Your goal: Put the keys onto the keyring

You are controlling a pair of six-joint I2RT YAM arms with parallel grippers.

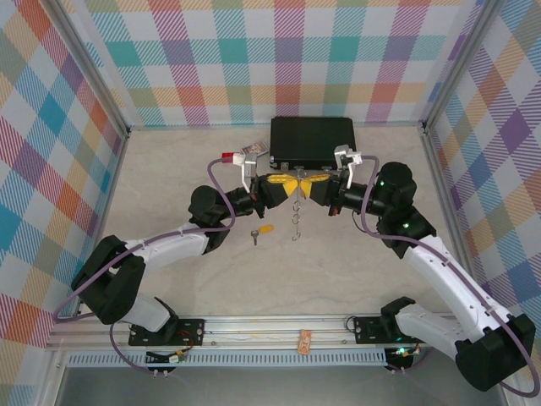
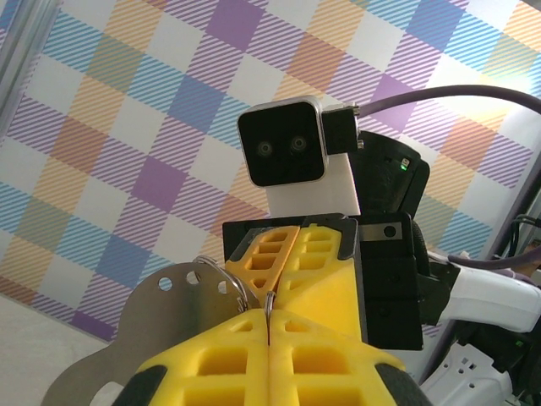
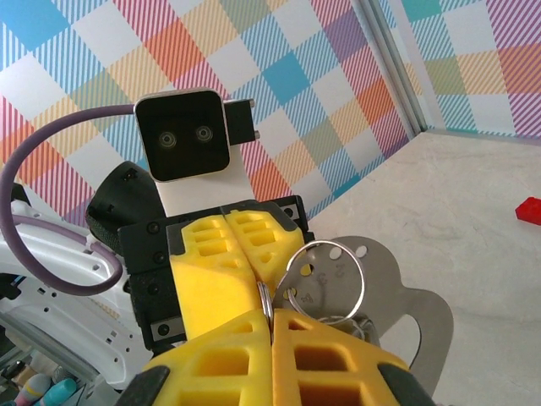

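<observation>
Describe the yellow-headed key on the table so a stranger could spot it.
Find the black case at the back; the left pincer and right pincer meet before it. Just nearer and left, on the tabletop, lies the key; its yellow-orange head separates it from the plain silver key beside it.

Left fingers point(image 1: 283, 185) and right fingers point(image 1: 315, 183), both closed, meet tip-to-tip.

keyring point(image 3: 324, 275) pinched aloft, 2 keys point(image 1: 265, 229) lying apart

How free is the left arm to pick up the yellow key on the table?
Probably not yet: the way to the yellow key looks open, but the left gripper is shut on the keyring.
</observation>
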